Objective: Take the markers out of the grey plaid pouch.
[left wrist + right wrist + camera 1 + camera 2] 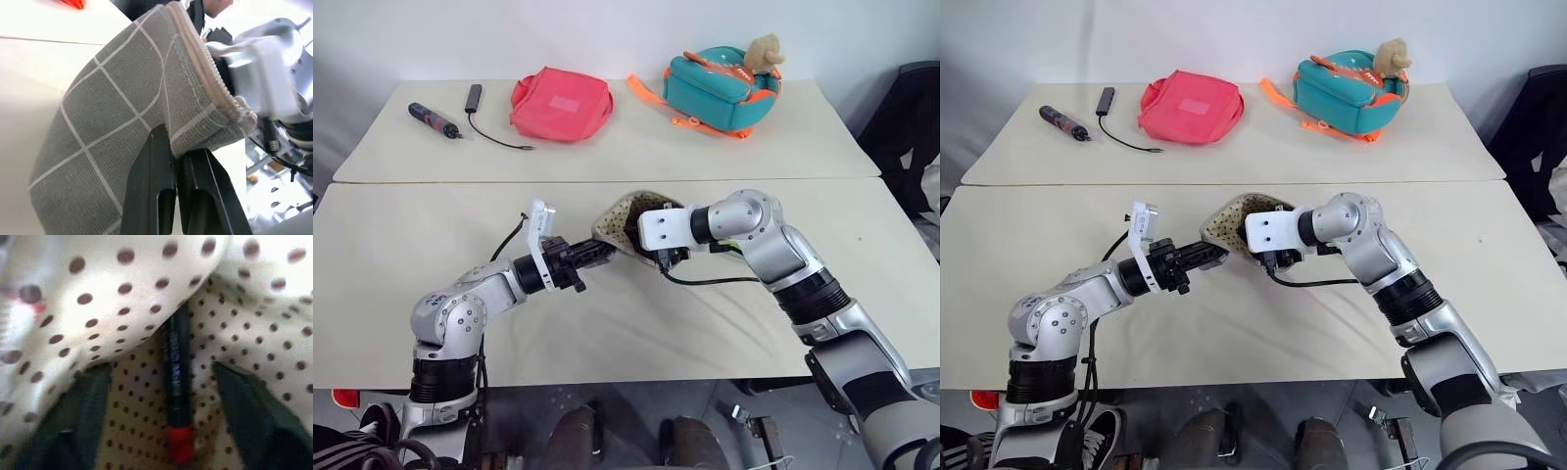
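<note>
The grey plaid pouch (619, 223) is held up off the near table with its mouth wide, showing a pale dotted lining. My left gripper (178, 147) is shut on the pouch's fabric just below the zipper edge. My right gripper (161, 374) reaches into the pouch's mouth from the right. Its two dark fingers (90, 396) stand wide apart against the lining. Between them lies a marker (175, 367), black with a red end, touching neither finger. The grey plaid outside (122, 98) faces the left wrist view.
On the far table lie a pink pouch (561, 104), a teal bag (720, 88) with orange straps, a dark pen-shaped tool (433, 118) and a black cable (475, 98). A seam divides the two tables. A black wire loops below my right wrist.
</note>
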Available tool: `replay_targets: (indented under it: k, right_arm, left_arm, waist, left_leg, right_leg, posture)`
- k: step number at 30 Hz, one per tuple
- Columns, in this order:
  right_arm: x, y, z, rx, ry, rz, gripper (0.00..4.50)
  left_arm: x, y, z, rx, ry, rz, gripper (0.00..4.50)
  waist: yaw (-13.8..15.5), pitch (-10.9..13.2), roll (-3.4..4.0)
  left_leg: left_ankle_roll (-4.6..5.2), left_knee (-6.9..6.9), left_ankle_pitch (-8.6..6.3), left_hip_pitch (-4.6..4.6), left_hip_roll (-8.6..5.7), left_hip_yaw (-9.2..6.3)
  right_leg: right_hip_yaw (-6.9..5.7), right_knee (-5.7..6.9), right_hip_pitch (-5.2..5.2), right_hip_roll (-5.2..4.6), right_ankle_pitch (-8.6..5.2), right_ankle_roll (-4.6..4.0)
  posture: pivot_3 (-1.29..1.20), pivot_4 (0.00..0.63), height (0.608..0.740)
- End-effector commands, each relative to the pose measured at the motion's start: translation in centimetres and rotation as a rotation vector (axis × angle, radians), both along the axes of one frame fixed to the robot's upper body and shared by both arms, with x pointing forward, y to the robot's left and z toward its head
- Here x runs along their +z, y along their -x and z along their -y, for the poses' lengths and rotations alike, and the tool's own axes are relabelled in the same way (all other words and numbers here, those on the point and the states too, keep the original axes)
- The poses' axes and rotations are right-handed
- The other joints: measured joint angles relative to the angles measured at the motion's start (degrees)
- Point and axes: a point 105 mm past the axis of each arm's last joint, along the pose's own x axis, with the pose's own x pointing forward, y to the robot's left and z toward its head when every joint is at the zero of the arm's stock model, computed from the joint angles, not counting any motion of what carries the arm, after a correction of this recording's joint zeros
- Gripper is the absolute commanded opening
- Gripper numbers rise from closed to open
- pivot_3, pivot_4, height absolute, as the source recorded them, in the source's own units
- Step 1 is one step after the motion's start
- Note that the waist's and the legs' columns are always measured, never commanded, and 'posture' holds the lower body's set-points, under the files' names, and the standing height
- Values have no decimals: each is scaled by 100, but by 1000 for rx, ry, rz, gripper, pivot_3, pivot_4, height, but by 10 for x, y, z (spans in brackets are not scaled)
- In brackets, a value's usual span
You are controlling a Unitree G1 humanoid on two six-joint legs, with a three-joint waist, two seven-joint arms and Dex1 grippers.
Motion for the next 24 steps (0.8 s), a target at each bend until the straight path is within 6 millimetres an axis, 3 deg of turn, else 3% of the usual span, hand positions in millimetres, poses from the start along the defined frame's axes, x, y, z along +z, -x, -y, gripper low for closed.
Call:
replay_targets:
  k: [1,10,18,21,24]
  right_arm:
    - [5,4,-5,29,-1,34,3834]
    - [-12,-2,-18,19,3,56,3834]
    - [-28,-10,-18,-30,-28,42,3834]
    - [-33,-7,-14,-25,-15,14,3234]
    - [-25,-9,-10,-24,-15,51,2341]
  left_arm:
    - [14,6,7,-37,26,46,0]
    - [11,34,27,-218,11,16,0]
    - [18,38,30,-243,18,33,0]
    - [18,36,24,-219,30,28,0]
    - [14,30,16,-174,8,27,0]
  waist:
    - [0,0,0]
    - [-18,0,0]
    - [-19,0,0]
    - [-14,0,0]
    - [-15,0,0]
  left_leg:
    - [0,0,0,0,0,0]
    - [0,0,0,0,0,1]
    - [-4,0,2,1,1,0]
    - [-4,0,2,1,1,0]
    - [-4,0,2,0,0,0]
  right_leg:
    - [0,0,0,0,0,0]
    - [1,0,0,1,0,0]
    - [4,2,-1,4,0,0]
    - [3,1,0,4,0,0]
    - [4,2,-1,4,0,0]
  posture:
    - [0,150,740]
    - [0,150,740]
    - [0,150,740]
    - [0,150,740]
    - [0,150,740]
